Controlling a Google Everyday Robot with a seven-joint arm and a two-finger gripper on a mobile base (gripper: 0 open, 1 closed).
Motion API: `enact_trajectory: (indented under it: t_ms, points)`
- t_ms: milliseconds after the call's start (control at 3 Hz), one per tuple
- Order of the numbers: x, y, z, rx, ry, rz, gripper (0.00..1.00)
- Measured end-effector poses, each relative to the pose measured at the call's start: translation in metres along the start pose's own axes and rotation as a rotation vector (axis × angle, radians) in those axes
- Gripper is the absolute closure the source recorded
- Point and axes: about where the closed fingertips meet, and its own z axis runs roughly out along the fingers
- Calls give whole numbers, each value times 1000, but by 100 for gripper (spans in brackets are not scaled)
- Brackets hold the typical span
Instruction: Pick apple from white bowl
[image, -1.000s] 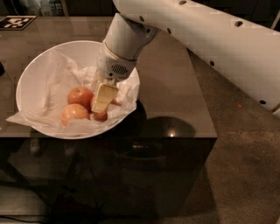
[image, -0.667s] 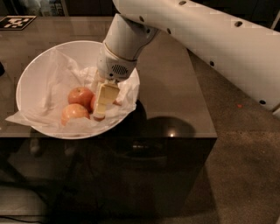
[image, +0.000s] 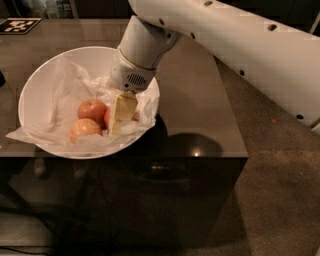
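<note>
This looks like a robotics test room. A black-and-white fiducial tag (image: 19, 25) lies at the far left corner of the dark glossy table (image: 200, 100). Carpet (image: 280, 200) covers the floor. A white robot arm (image: 225, 40) holds its gripper (image: 119, 117) in the white bowl (image: 35, 85) at the table's front edge.

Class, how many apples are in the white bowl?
3: centre apple; front apple nearer the rim; red apple half hidden behind the pincer inside the white bowl. Paper may hide more.
</note>
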Motion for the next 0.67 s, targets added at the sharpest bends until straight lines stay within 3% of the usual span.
enact_trajectory:
  t_ms: [333, 667]
  points:
    - [0, 0, 0, 0, 0, 0, 14]
    - [3, 1, 3, -2, 7, 4, 30]
